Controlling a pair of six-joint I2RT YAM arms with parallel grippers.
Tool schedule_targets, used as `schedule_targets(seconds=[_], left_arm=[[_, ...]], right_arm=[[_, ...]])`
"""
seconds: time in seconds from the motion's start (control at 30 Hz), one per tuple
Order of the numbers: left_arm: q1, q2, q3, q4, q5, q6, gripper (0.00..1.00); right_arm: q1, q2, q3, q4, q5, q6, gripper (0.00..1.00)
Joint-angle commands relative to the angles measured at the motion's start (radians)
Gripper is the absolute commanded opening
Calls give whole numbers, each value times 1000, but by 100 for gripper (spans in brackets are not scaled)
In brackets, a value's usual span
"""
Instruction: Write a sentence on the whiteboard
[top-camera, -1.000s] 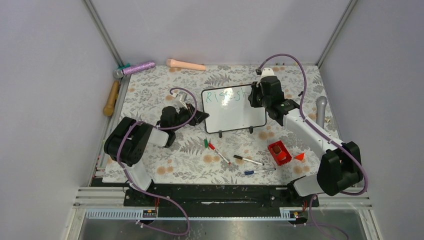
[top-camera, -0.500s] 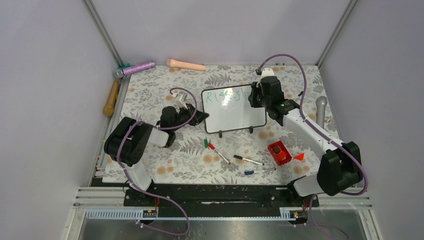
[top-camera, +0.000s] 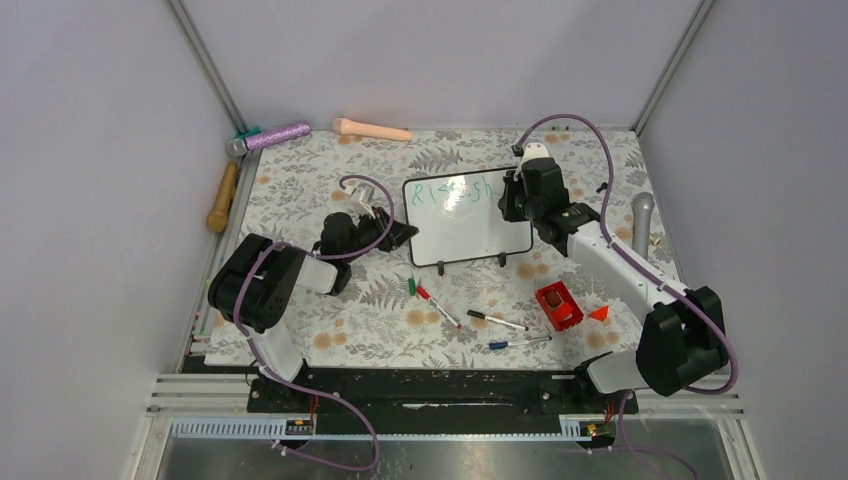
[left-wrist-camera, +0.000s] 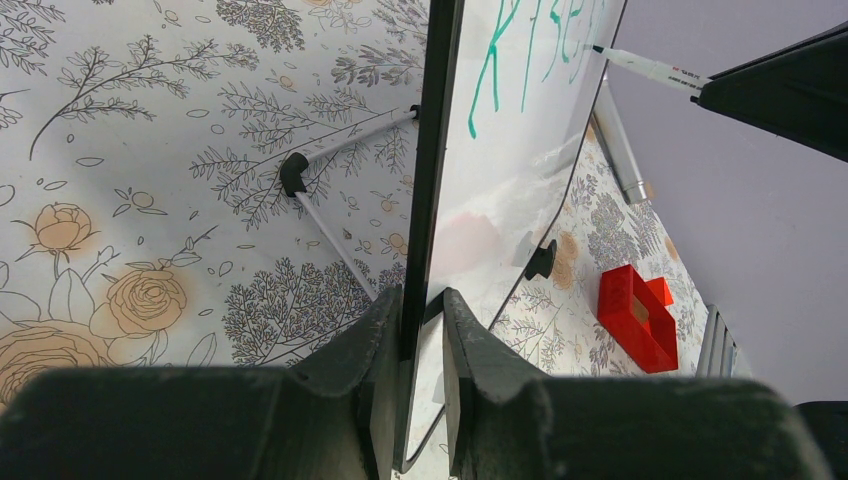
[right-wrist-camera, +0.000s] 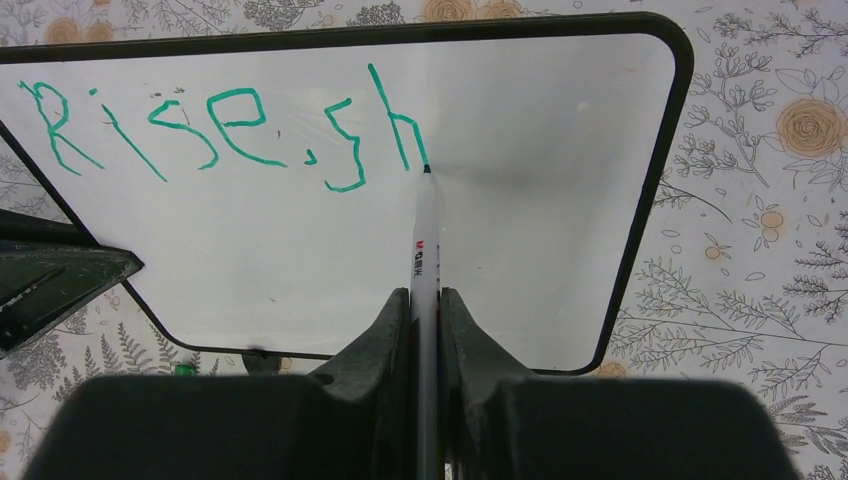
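The whiteboard (top-camera: 470, 225) stands tilted on its black feet mid-table; it also shows in the right wrist view (right-wrist-camera: 520, 230) and edge-on in the left wrist view (left-wrist-camera: 500, 190). Green writing (right-wrist-camera: 230, 130) reads "Rise, sh" along its top. My left gripper (top-camera: 400, 235) is shut on the board's left edge, one jaw on each face (left-wrist-camera: 422, 330). My right gripper (top-camera: 508, 200) is shut on a white marker (right-wrist-camera: 424, 250). The marker's tip touches the board at the foot of the "h". The marker also shows in the left wrist view (left-wrist-camera: 650, 68).
Loose markers (top-camera: 438, 306), (top-camera: 497, 320), (top-camera: 520, 343) and a green cap (top-camera: 412, 285) lie in front of the board. A red open box and a red cone (top-camera: 599, 313) lie at the front right. A grey microphone (top-camera: 642, 222) lies right; toys line the back left.
The right gripper has shifted slightly as the marker finishes the "h". The left arm and the board have not moved.
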Motion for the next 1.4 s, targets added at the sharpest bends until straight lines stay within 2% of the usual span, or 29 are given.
schedule_targets(seconds=[0.0,0.3,0.83,1.37], left_arm=[[-1,-8,22,2,-41,22,0],[-2,-9,20,4,-43,21,0],[-2,-8,20,3,-43,21,0],[-2,-8,21,2,-42,22,0]], right_arm=[[-1,-33,10,-13,-1,-3,0],[-1,-84,40,-1,32,-23,0],[-1,16,140,-3,64,-44,0],[-1,60,153,-8,102,-66,0]])
